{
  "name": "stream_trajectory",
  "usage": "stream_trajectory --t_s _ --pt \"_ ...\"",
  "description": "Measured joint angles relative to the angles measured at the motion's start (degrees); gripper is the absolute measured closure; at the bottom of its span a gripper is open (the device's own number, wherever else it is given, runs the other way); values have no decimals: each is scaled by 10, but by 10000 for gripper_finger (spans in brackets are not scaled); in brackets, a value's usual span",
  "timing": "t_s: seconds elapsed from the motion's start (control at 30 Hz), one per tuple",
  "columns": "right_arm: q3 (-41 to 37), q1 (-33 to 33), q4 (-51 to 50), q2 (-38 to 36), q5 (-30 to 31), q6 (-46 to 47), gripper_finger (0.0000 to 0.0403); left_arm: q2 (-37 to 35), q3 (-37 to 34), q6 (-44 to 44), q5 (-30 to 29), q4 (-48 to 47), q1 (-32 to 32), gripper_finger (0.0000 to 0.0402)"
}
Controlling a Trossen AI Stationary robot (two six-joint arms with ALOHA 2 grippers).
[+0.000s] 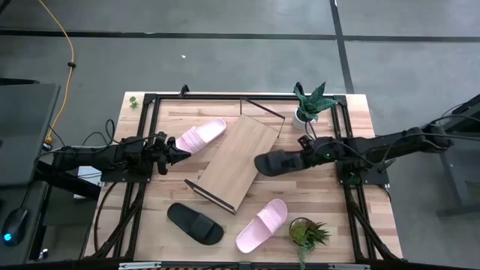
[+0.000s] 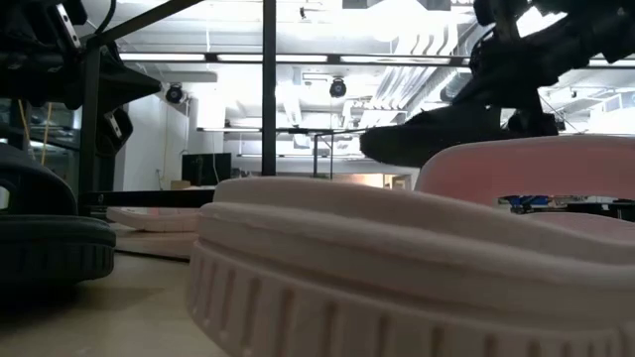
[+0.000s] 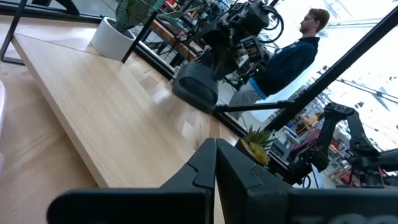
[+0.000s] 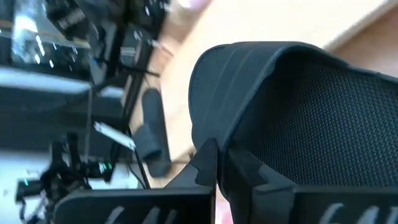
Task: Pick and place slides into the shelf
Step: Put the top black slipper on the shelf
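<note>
Above the right end of the shelf (image 1: 240,160), the right gripper (image 1: 301,160) holds a black slide (image 1: 279,162) clear of the board, clamped on it near the heel end; its wrist view shows the fingers pinched together over the strap and footbed. Shelf sits slanted across the middle of the table (image 1: 360,124), nothing on it yet.

Left gripper (image 1: 182,154) hangs closed and empty off the shelf's left side, just beside a pink slide (image 1: 200,137) lying toward the far left of the table. Second black slide (image 1: 195,223) lies near the front edge, left of centre. Second pink slide (image 1: 262,224) lies near the front edge, right of centre, next to a small potted plant (image 1: 307,233). Another potted plant (image 1: 312,104) stands at the far right corner.

Risks as I judge them:
- Grip is near one end of the slide, so the long free part could sag or swivel in the fingers on the way down.
- Board is narrow and slanted; a slide set down out of line with it may overhang an edge and tip off.
- Foam looks light and springy, so letting go from a height could bounce it off the board.
- Shelf rests on thin wire legs; a downward push at one end might rock or shift it toward the far plant.
</note>
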Motion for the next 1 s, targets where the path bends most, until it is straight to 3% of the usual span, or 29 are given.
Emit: stream_trajectory --t_s 0.43,0.6,0.73,0.83,1.0 --pt "0 70 39 3 141 55 403 0 0 0 0 0 0 401" --pt "0 95 46 3 169 62 403 0 0 -7 0 0 0 401" --pt "0 119 72 7 214 67 403 0 0 -38 0 0 0 401" --pt "0 130 111 18 255 66 403 0 0 -109 0 0 0 401" --pt "0 131 158 48 263 63 403 0 0 -211 0 0 0 401"
